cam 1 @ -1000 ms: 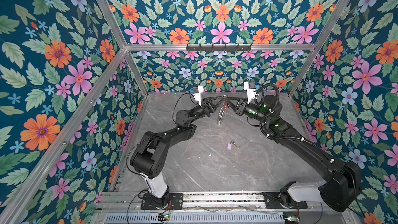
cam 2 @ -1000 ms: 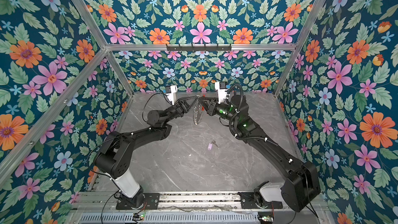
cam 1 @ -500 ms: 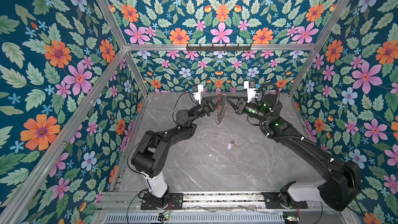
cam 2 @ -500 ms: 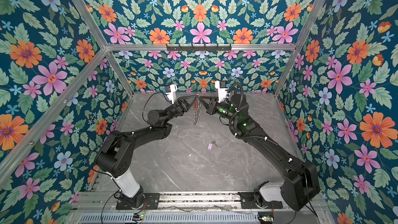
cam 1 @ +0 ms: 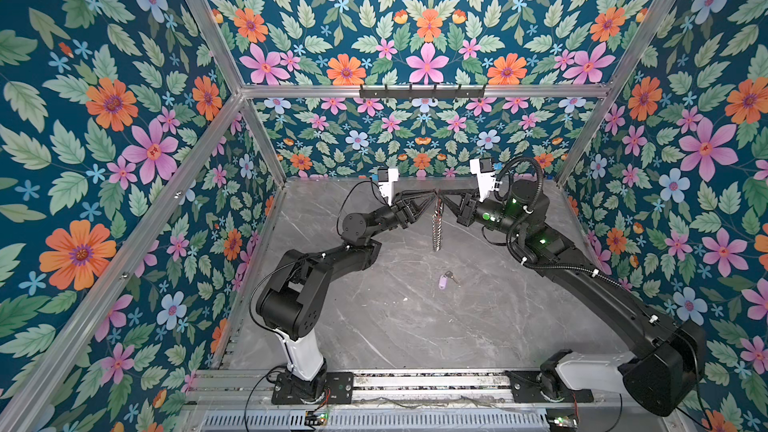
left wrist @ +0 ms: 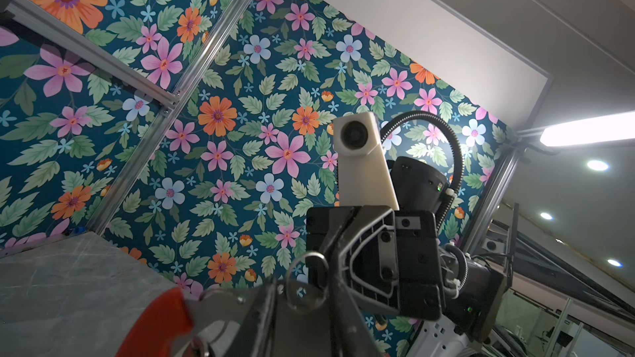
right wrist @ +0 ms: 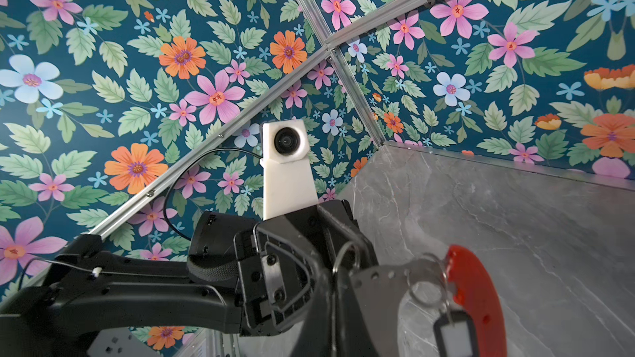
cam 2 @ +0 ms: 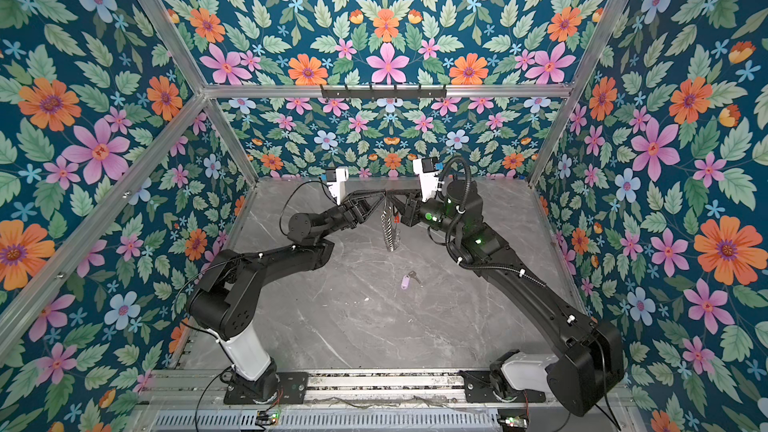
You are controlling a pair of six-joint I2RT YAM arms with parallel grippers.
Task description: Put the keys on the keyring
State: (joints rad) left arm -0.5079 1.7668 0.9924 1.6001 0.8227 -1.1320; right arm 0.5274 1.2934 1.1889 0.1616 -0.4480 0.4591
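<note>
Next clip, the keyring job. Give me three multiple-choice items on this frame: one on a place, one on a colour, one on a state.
1. The lilac-tagged key lies: A on the table; B on a wall hook; C inside a box.
2. The keyring has a plastic section coloured: A blue; B red; C green.
3. The keyring is: A flat on the table; B draped over an arm; C hanging in the air.
Key: A, it rests on the grey tabletop; B, both wrist views show it red; C, it dangles from where the left gripper and right gripper meet.
</note>
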